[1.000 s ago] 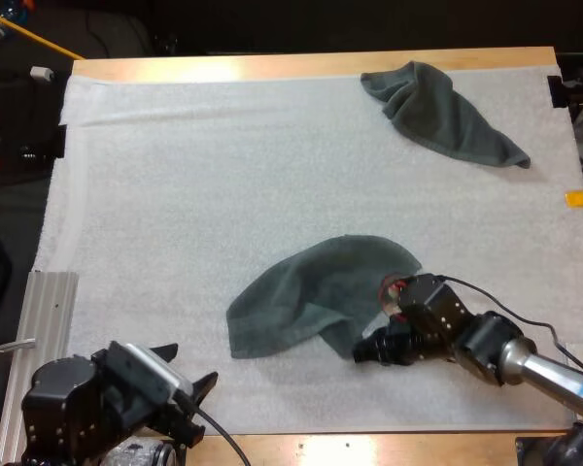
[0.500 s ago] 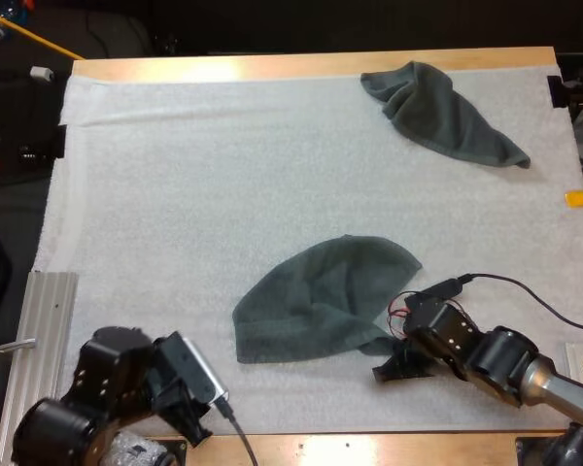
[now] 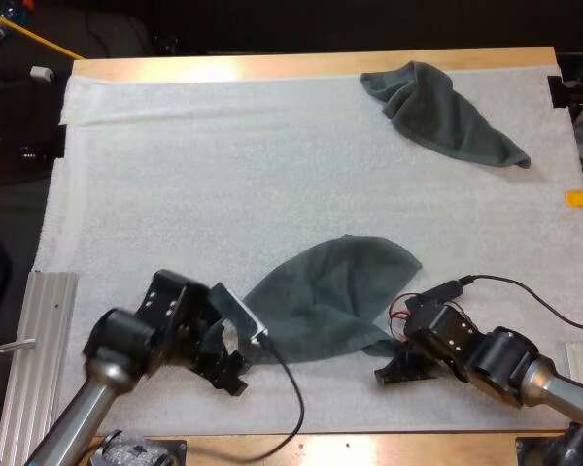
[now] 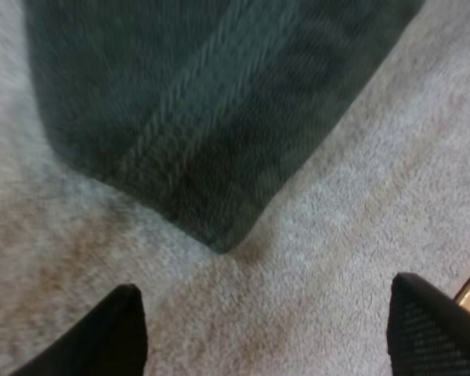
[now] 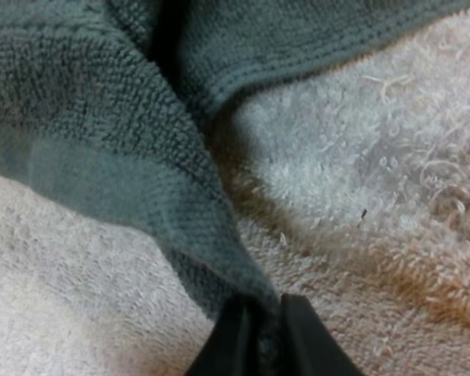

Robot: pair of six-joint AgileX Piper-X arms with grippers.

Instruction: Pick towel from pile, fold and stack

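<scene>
Since half a second ago the left tool (image 3: 230, 365) has swung forward from the worktop's (image 3: 301, 64) near edge to the near-left corner of the near towel (image 3: 321, 296); the right tool (image 3: 393, 370) has hardly shifted. From the left wrist, the left tool (image 4: 274, 337) stands wide open, its fingers (image 4: 119, 329) spread either side of that corner and clear of the cloth, over the white mat (image 3: 175, 175). The right tool (image 5: 258, 338) is closed, pinching a thin tail of the near towel's hemmed edge.

The near towel lies on the mat's near half. Its long axis runs diagonally from near-left to far-right. It is dark grey-green, mostly spread flat, with a rounded far-right end and a fold ridge down it. A far towel (image 3: 437, 112) lies crumpled at the mat's far right, well apart.
</scene>
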